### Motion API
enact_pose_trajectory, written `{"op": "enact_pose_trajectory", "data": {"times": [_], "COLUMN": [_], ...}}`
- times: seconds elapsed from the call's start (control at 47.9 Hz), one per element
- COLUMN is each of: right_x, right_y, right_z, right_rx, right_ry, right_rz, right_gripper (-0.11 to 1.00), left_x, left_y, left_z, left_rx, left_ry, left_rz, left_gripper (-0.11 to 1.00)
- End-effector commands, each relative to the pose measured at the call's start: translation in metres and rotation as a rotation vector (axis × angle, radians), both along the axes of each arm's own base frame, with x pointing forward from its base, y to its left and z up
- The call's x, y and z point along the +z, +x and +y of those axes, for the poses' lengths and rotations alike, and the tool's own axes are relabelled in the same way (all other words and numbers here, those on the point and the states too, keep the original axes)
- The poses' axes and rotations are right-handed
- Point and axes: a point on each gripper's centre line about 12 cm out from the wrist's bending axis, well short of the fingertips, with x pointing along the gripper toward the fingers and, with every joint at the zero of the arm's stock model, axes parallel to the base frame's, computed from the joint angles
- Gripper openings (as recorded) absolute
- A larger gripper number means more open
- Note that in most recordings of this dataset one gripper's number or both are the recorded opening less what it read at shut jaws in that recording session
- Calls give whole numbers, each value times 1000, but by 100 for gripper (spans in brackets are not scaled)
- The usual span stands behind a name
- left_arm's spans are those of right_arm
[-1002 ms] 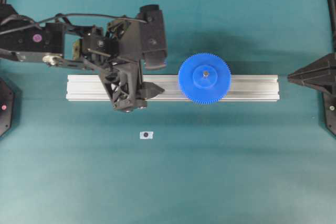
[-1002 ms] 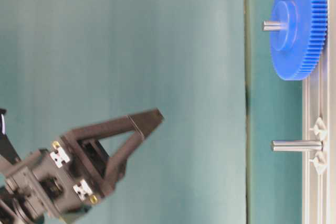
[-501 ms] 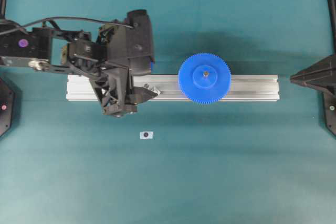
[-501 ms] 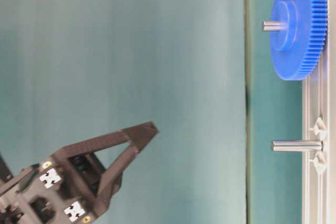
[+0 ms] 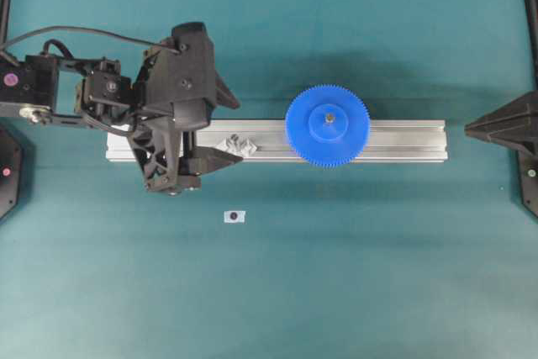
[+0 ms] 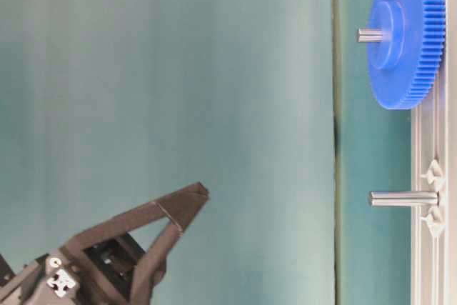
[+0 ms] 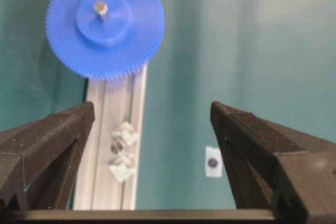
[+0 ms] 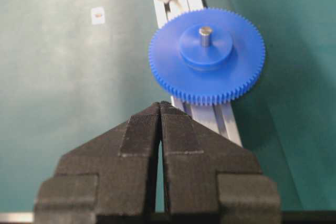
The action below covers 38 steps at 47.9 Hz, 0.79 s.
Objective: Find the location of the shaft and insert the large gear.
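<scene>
One large gear (image 5: 327,125) sits seated on a shaft (image 7: 100,8); left end effector (image 7: 152,153) spread, empty; right end effector (image 8: 160,109) pressed together; only retreat seems needed.

Teal table surface (image 5: 353,275) carries one aluminium rail (image 5: 403,141), lying lengthwise across the middle (slotted profile). A small grey square tab (image 5: 234,217) lies separately, nearer the front edge.
</scene>
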Motion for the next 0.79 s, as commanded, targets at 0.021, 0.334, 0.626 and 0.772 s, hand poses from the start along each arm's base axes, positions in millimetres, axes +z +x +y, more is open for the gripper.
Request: {"op": "enact_pose_trajectory", "data": {"times": [0.021, 0.334, 0.626, 0.772], "right_x": [4, 1, 0, -1], "right_y": [2, 1, 0, 0], "right_z": [0, 0, 0, 0], "right_rx": [-5, -5, -5, -5], "right_ry": [5, 5, 4, 5], "right_rz": [-11, -6, -13, -8], "right_gripper": [3, 3, 3, 3], "left_x": [13, 12, 10, 9], "left_y": [-2, 1, 1, 1], "left_z": [-2, -2, -2, -2], "left_rx": [-6, -5, -5, -5], "left_ry": [0, -2, -2, -2], "left_rz": [-43, -57, -51, -48], "left_gripper": [89, 88, 88, 88]}}
